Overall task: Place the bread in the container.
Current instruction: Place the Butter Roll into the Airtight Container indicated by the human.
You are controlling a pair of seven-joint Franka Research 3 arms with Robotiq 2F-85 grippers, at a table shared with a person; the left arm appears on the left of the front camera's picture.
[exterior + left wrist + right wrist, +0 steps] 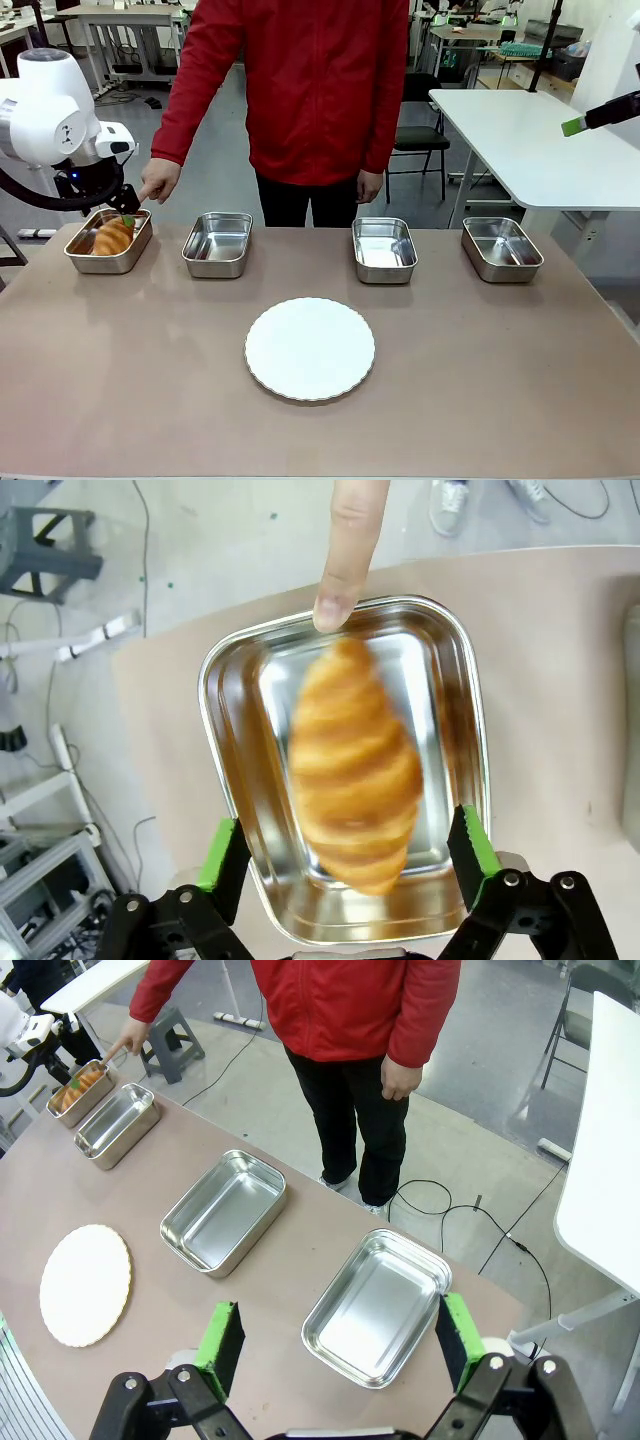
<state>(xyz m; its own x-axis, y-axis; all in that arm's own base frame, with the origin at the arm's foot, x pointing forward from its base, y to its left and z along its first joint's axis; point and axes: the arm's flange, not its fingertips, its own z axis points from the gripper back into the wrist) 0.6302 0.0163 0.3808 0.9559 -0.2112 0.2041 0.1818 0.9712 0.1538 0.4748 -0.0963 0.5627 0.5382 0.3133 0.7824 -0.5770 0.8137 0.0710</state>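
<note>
I have the left gripper (350,855) spread wide above the container (230,770), its green pads clear of the bread (352,770), which looks blurred, so I judge it loose and dropping into that pan at the table's left end. The person's hand (158,181) points a finger at the far rim, probably marking this pan as the target. My right gripper (335,1340) hangs wide open and empty off to the right, clear of the pans

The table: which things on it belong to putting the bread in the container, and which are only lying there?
Belong to the job: croissant, leftmost steel pan, left gripper, pointing hand.
Only lying there: three other steel pans, white plate.
</note>
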